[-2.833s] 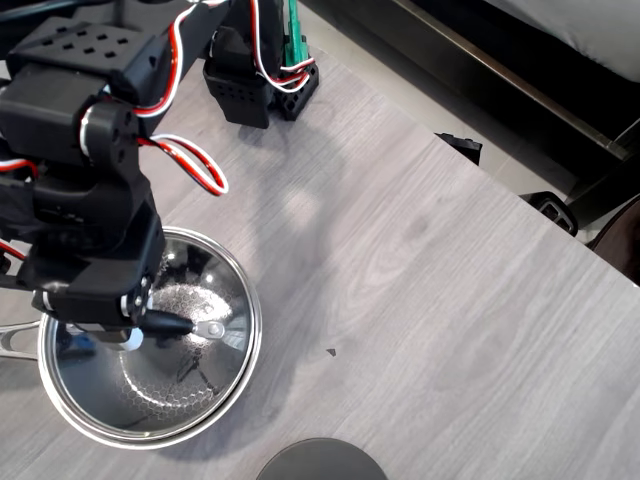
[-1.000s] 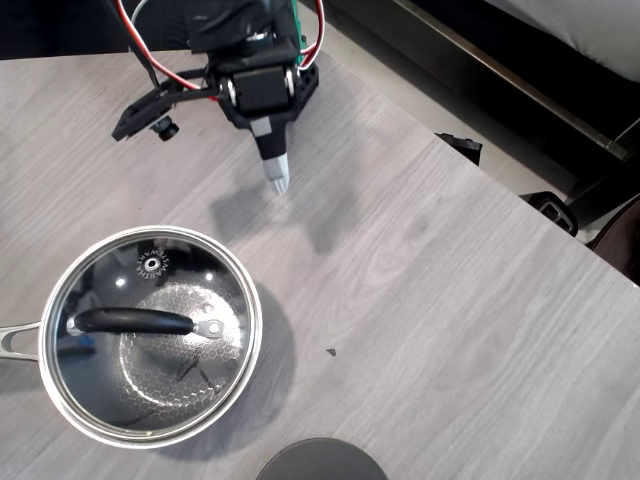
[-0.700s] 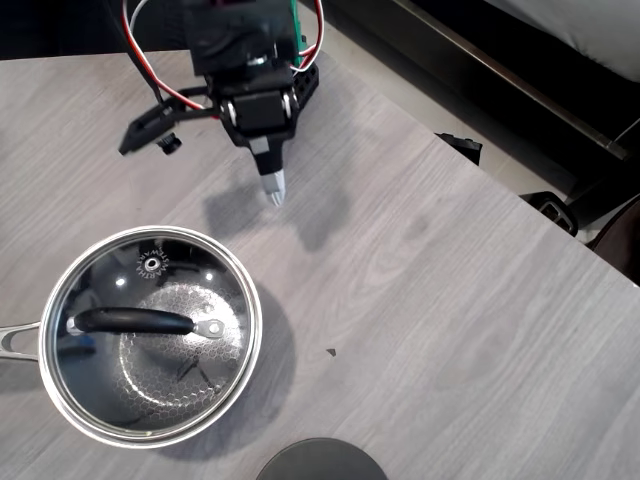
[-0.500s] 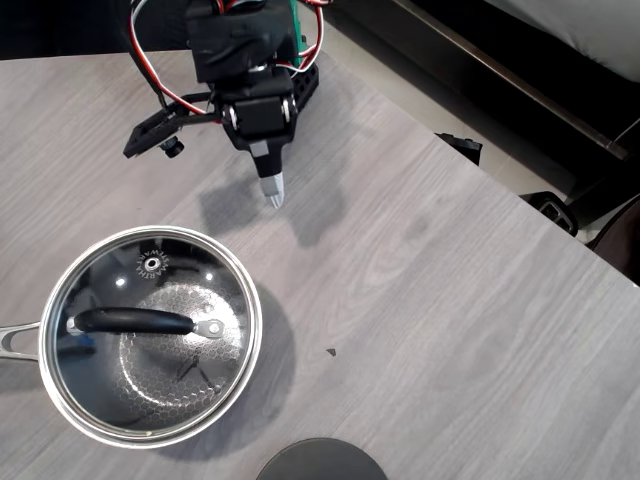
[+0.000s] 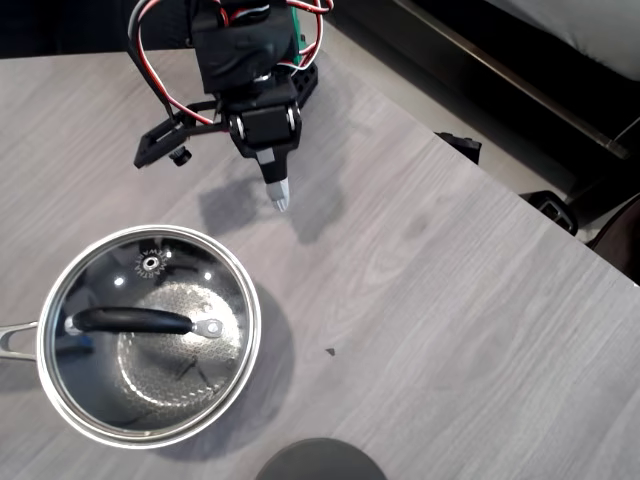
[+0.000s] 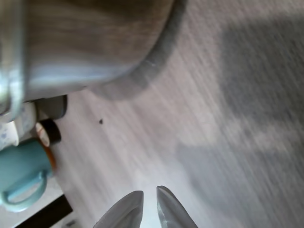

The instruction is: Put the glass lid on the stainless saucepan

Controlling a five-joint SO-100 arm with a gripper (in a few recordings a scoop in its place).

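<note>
Overhead view, glass lid (image 5: 150, 335) seated on stainless saucepan (image 5: 60, 415), end effector (image 5: 280, 200) nearly closed, empty, well apart.

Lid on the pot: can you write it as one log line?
glass lid: on stainless saucepan | gripper: empty, apart

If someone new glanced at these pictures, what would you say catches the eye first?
Probably the stainless saucepan at the lower left of the overhead view, with the glass lid seated on it and its black bar handle lying across the middle. Next comes the black arm at the top, its gripper apart from the pan with nothing between its fingers. In the wrist view, a teal mug stands out at the left edge.
</note>
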